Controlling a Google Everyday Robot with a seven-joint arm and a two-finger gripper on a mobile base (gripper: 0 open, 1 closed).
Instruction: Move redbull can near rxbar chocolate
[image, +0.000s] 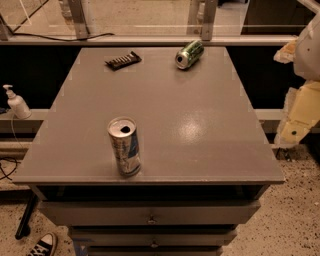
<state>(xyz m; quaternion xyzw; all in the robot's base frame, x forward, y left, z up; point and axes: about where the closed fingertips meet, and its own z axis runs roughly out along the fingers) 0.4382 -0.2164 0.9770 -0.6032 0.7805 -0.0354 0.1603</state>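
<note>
Redbull can: slim silver-blue aluminium, upright, lettering unreadable. Flat dark-wrapped rxbar chocolate far-left on grey table. Cream gripper, seemingly, beyond right edge; grip state cannot tell.

A grey square tabletop tops a drawer cabinet on speckled floor. Metal-framed glass panels span the upper frame. The pale tool hangs at the right edge.

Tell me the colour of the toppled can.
The can is green, camera view; pincer hangs right of the table.
</note>
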